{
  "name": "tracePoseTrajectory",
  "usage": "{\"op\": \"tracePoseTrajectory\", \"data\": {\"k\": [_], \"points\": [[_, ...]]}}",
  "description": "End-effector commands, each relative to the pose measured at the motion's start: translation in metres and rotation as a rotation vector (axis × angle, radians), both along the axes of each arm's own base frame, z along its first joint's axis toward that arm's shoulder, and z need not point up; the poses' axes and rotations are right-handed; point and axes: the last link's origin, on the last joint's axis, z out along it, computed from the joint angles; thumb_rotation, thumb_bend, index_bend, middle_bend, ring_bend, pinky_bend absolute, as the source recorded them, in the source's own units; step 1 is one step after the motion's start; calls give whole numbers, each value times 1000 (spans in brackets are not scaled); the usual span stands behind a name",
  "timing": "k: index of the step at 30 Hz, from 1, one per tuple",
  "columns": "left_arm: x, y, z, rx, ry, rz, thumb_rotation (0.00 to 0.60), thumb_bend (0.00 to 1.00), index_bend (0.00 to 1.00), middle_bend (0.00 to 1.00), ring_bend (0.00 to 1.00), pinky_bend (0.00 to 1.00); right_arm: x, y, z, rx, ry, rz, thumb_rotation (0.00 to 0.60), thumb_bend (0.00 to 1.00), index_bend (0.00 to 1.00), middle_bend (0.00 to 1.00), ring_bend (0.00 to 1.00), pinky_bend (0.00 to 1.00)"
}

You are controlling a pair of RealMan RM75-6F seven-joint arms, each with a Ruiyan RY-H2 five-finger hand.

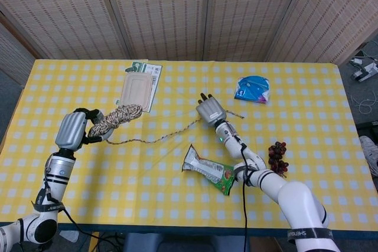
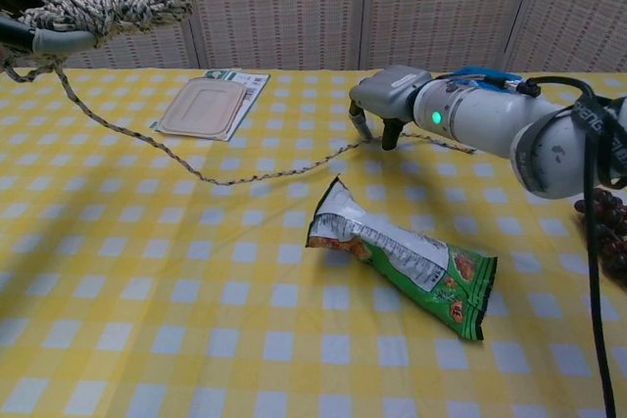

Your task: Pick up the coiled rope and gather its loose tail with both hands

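L hand (image 1: 72, 130) grips the coiled rope (image 1: 115, 117), a fat braided speckled bundle, up off the table (image 1: 177, 205) near its left edge. Thin loose tail (image 1: 159, 137) sags down & runs across the yellow checked cloth to the R hand (image 1: 210, 110), fingers curled down on the cord mid-table. Crinkly green snack bag (image 2: 402, 256) lies just beside, toward the front edge
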Motion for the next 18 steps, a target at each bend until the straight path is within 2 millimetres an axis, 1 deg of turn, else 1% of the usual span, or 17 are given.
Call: {"op": "tracePoseTrajectory", "data": {"k": [1,4,8,10,12,15,18], "points": [[1,5,3,9,-13,13,438,260,722,713,524,306,5,0,26,-35,-58,42,600,405,562,297,91,232],[3,12,7,12,-39,36,465,260,722,713,524,306,12,7,46,-47,-96,84,600,405,562,297,92,232],[7,20,10,24,-35,60,477,260,722,713,524,306,23,26,74,-48,-149,145,600,405,562,297,92,232],[9,25,10,29,-28,74,478,260,722,713,523,306,30,38,89,-44,-168,183,600,405,562,297,92,232],[13,30,10,34,-17,90,458,260,722,713,524,306,38,51,102,-40,-191,220,600,405,562,297,92,232],[19,36,8,41,14,113,392,260,723,712,524,306,53,69,118,-26,-238,271,600,405,563,297,92,232],[24,40,2,39,49,136,365,260,723,713,524,306,72,84,130,-6,-299,317,600,405,566,297,92,232]]}}
